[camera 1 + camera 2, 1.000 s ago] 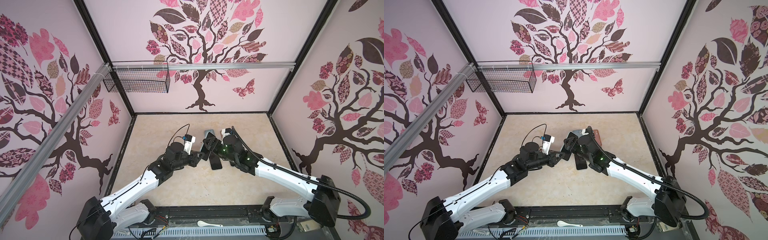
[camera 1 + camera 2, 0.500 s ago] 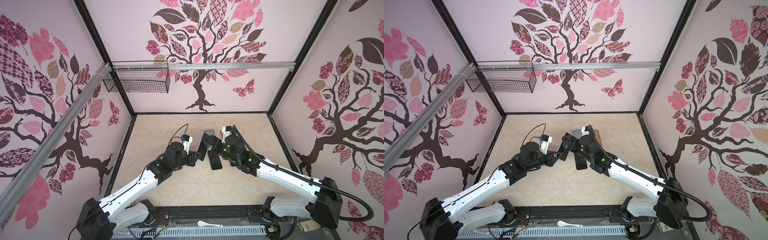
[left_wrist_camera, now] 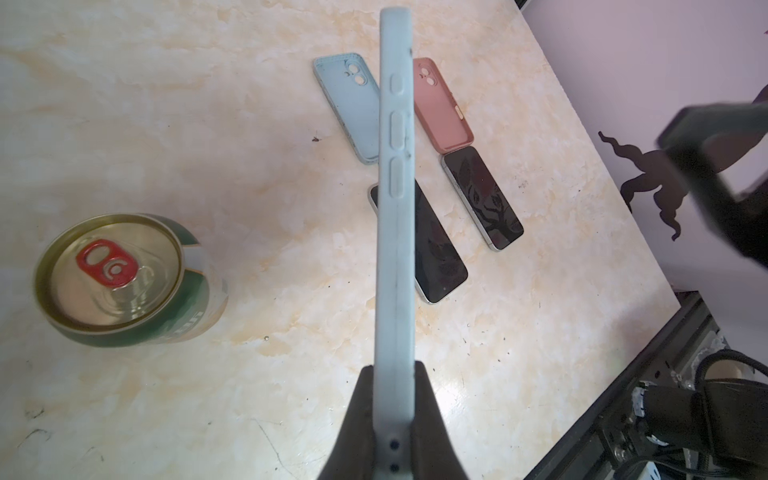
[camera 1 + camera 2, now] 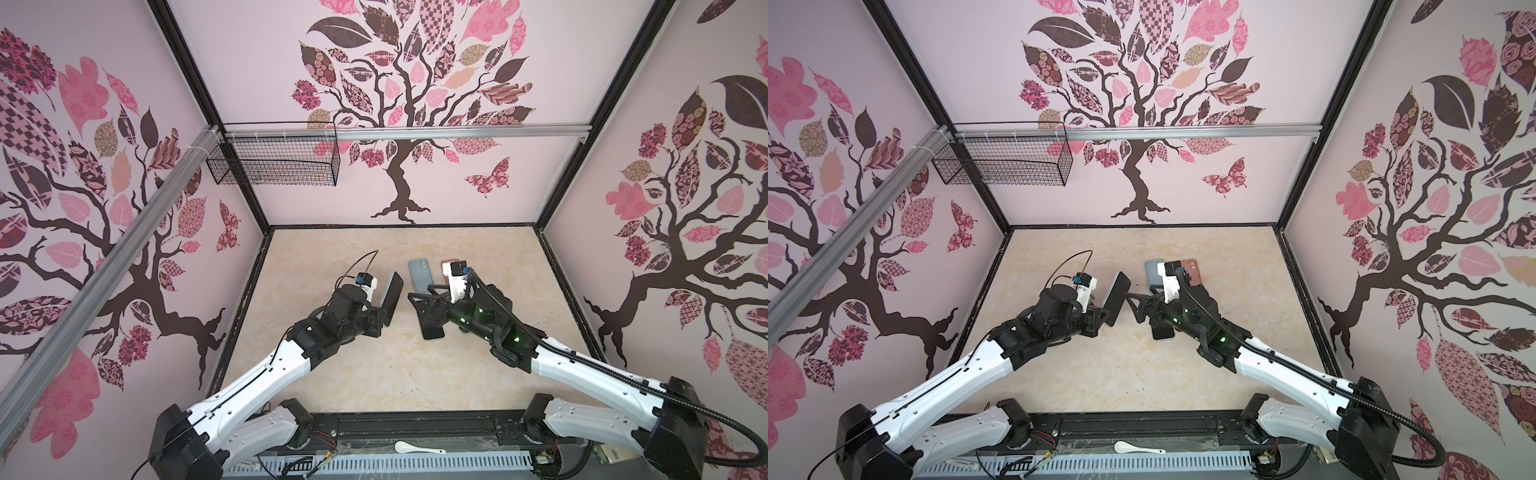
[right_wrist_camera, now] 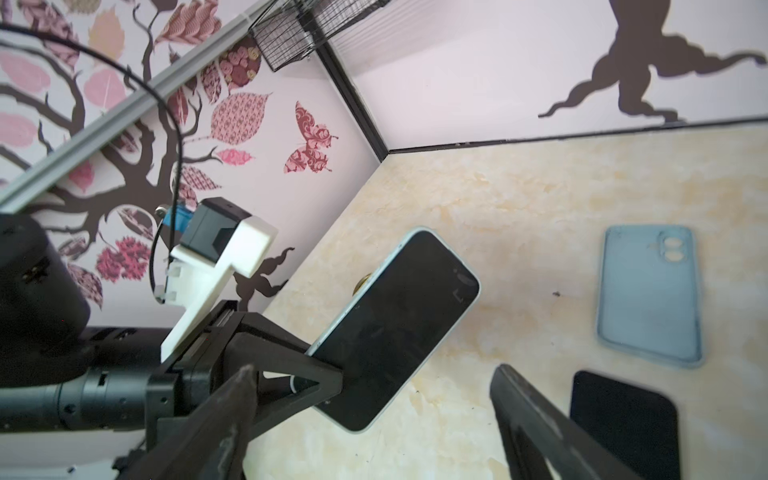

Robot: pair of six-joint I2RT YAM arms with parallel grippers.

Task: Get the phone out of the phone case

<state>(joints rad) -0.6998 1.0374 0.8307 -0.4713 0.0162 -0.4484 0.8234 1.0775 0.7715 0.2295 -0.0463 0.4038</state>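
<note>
The left gripper (image 4: 380,316) clamped the cased phone (image 4: 393,294) on edge, screen turned right toward the right gripper (image 4: 417,308), whose fingers stood apart, apparently poised to pry it free.

Two white-shelled arms (image 4: 266,370), black joints (image 4: 332,328), black corrugated cable (image 4: 573,354), green lights (image 4: 515,339)

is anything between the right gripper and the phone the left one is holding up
Nothing visible. The open right gripper faces the cased phone clamped in the left gripper, with only air between. The spare phones and cases lie flat on the table below.
</note>
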